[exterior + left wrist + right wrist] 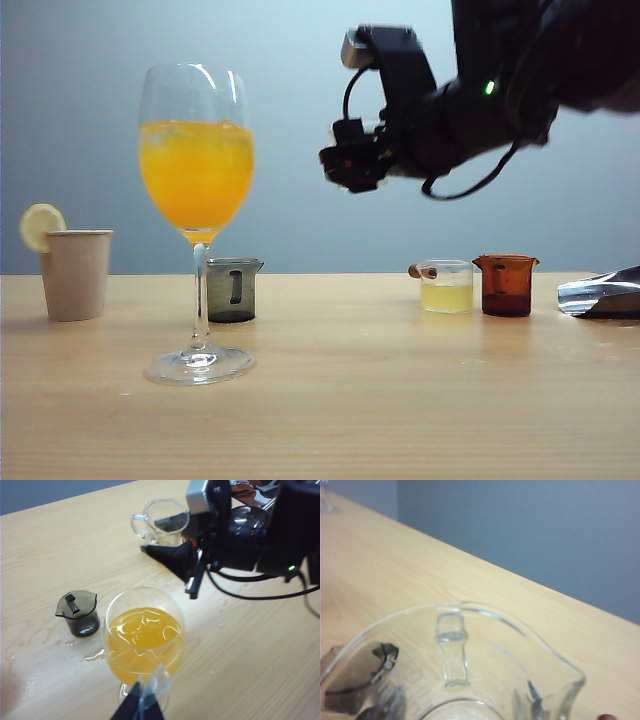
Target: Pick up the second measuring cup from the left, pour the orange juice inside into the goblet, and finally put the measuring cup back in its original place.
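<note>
Goblet [196, 150]: upright on the desk [400, 400], left of centre, bowl filled well over half with orange juice [196, 170]; the pour judged done

Second measuring cup from the left [162, 521]: off the desk, carried aloft by the right pincer [172, 560], to the right of and about level with the goblet bowl; clear, and no juice showed in it in the right wrist view [455, 670], where its handle and spout sat close to the lens

Right pincer: fingers set part-way apart and clamped on that cup; the cup itself was not made out against the dark arm in the exterior view [350, 160]

Left pincer [142, 707]: held up near the goblet, tips shut on nothing

Gap in the cup row: between the smoky grey cup [233, 290] and the pale yellow cup [446, 287]; judged the carried cup's home

Also present: amber cup [506, 285], paper cup with lemon slice [76, 272], wet spill marks [95, 655] near the goblet foot

Remaining, as judged: lower the emptied cup into that gap, upright, then release
</note>
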`<state>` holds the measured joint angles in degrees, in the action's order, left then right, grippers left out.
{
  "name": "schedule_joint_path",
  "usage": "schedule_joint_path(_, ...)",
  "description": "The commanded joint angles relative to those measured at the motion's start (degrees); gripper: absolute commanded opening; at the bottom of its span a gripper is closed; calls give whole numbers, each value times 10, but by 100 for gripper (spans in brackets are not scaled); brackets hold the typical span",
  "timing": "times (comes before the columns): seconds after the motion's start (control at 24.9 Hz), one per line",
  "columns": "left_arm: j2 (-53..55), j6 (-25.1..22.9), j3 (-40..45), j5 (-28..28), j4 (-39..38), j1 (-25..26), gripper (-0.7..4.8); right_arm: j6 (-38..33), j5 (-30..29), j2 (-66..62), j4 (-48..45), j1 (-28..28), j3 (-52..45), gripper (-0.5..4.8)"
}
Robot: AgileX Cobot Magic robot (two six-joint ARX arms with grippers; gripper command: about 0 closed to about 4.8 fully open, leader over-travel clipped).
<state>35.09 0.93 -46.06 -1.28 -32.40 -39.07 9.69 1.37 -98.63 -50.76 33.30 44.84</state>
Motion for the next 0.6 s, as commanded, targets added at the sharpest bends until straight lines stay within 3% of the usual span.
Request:
schedule_joint_path(0.04, -1, -1, -3, 0, 3, 0, -5, -47, 0, -60, -96, 1, 5, 220)
schedule_joint_path(0.24, -1, -1, -3, 0, 3, 0, -5, -82, 2, -156, -174, 1, 8, 220)
schedule_joint_path(0.6, -1, -1, -3, 0, 3, 0, -5, -82, 16, -247, -161, 0, 94, 220)
